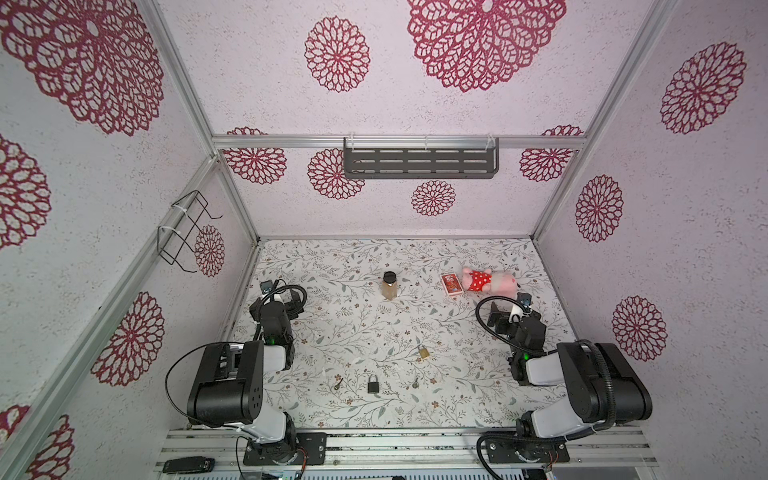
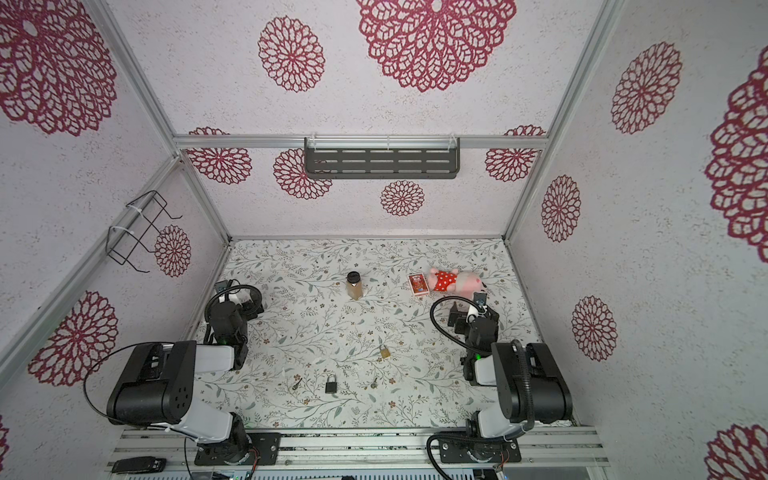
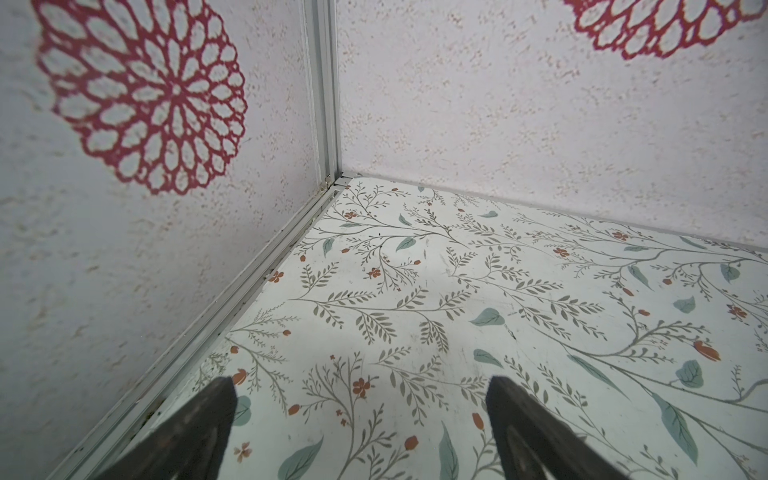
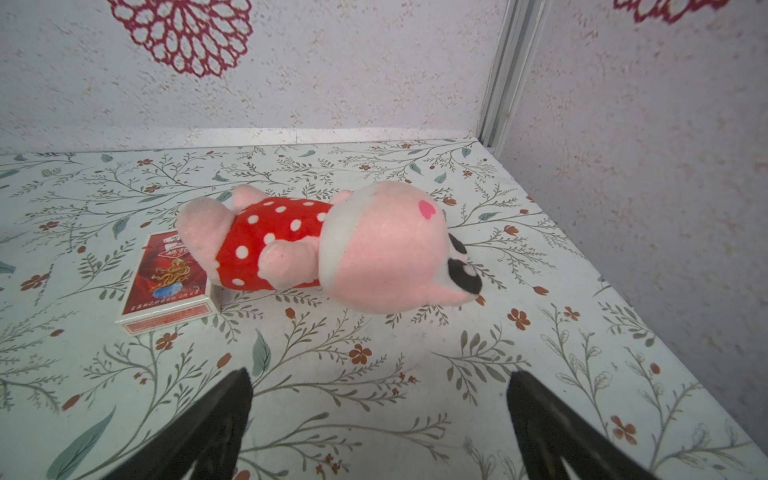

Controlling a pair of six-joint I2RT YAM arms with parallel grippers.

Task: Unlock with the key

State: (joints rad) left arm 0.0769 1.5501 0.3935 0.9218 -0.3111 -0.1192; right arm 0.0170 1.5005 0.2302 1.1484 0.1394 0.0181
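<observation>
on the table (image 1: pixel 332 316), the near padlock (image 1: pixel 372 384) lies between what look like two keys, left key (image 1: pixel 338 384) and right key (image 1: pixel 415 383). the far padlock (image 1: pixel 423 351) lies just behind the right key. further back, the jar (image 1: pixel 389 285) stands left of the box (image 1: pixel 451 284), which touches the plush (image 1: pixel 490 281).

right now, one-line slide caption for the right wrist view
Open right tool facing a pink plush toy lying next to a red card box

Two padlocks (image 1: pixel 373 384) (image 1: pixel 424 351), two keys (image 1: pixel 338 383) (image 1: pixel 415 383), jar (image 1: pixel 390 286), box (image 1: pixel 451 284), plush (image 1: pixel 490 281)
</observation>
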